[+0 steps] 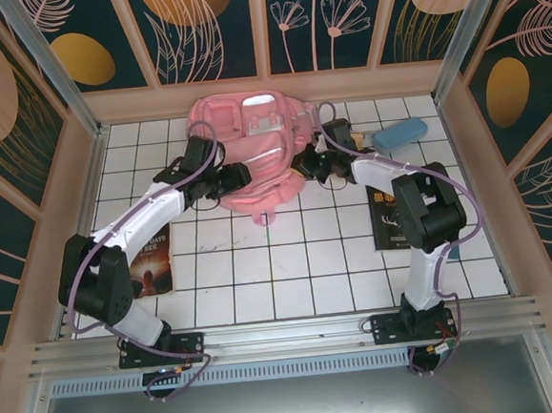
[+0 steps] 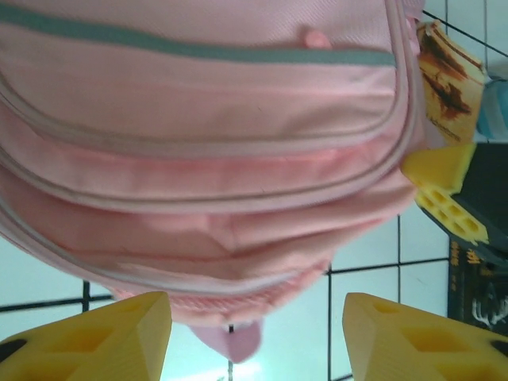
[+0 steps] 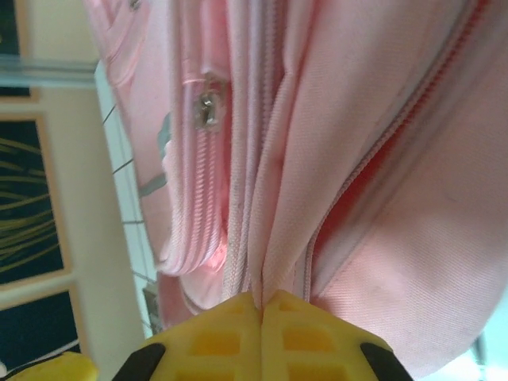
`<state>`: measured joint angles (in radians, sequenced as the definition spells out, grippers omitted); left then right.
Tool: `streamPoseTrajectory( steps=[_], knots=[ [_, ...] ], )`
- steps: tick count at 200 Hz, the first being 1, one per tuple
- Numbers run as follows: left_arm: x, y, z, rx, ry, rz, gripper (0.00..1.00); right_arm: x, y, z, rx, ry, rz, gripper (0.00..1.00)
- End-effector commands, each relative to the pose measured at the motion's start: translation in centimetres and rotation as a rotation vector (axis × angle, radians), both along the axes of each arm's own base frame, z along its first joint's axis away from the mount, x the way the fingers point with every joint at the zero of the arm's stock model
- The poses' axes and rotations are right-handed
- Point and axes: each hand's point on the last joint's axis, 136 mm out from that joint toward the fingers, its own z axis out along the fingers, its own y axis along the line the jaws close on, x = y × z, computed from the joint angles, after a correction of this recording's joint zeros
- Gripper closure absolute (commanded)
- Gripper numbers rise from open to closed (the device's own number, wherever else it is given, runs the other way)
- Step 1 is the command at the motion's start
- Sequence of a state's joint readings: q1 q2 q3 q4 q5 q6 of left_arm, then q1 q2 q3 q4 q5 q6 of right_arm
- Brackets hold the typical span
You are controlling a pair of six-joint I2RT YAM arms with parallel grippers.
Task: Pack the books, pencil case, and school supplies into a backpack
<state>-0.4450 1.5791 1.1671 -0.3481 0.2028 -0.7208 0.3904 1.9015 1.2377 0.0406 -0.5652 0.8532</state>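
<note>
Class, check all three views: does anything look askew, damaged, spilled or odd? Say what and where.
Nothing looks spilled or damaged. One oddity: the pink backpack is puckered along one side, where the right gripper has its jaws shut on a fold of its fabric.

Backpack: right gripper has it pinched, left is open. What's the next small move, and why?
Probably ease the left gripper forward and close it on the near edge of the backpack. It is open with the fabric just ahead, while the right gripper is shut on a fold beside the zipper; a second hold should brace it for opening.
</note>
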Motion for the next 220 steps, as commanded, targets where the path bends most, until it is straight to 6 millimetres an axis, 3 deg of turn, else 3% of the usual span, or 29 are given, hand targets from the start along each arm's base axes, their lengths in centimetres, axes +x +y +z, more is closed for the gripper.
streamPoseTrajectory(
  steps=[1, 35, 77, 108, 127, 132, 168, 196, 220],
  knots=[
    [-1.4, -1.0, 1.6, -0.127, 0.017, 0.024, 0.42, 0.2, 4.7, 7.0, 0.163, -0.186, 0.131, 0.99],
    [-2.8, -0.1, 2.1, -0.152, 0.011, 0.088, 0.41, -0.5, 7.5, 10.6, 0.291, -0.265, 0.187, 1.00],
    [-3.2, -0.9, 2.0, -0.204, 0.011, 0.130, 0.37, -0.4, 9.8, 12.3, 0.333, -0.302, 0.203, 1.00],
    [-2.2, -1.0, 1.3, -0.172, 0.008, 0.177, 0.39, -0.3, 10.4, 12.2, 0.314, -0.309, 0.191, 1.00],
    [-1.3, -0.7, 0.8, -0.136, -0.002, 0.214, 0.47, -0.3, 10.2, 11.8, 0.308, -0.301, 0.180, 1.00],
    [-1.1, -0.9, 0.7, -0.138, -0.006, 0.213, 0.49, -1.0, 11.0, 11.7, 0.310, -0.297, 0.197, 1.00],
    [-0.1, -2.0, 0.2, -0.200, -0.008, 0.220, 0.62, -1.5, 11.3, 11.9, 0.329, -0.302, 0.212, 1.00],
    [0.4, -2.2, 0.7, -0.206, -0.032, 0.228, 0.62, -1.9, 11.6, 11.8, 0.338, -0.295, 0.228, 1.00],
    [0.6, -1.4, -0.6, -0.169, -0.014, 0.276, 0.59, -2.2, 11.8, 11.8, 0.341, -0.296, 0.237, 1.00]
  ],
)
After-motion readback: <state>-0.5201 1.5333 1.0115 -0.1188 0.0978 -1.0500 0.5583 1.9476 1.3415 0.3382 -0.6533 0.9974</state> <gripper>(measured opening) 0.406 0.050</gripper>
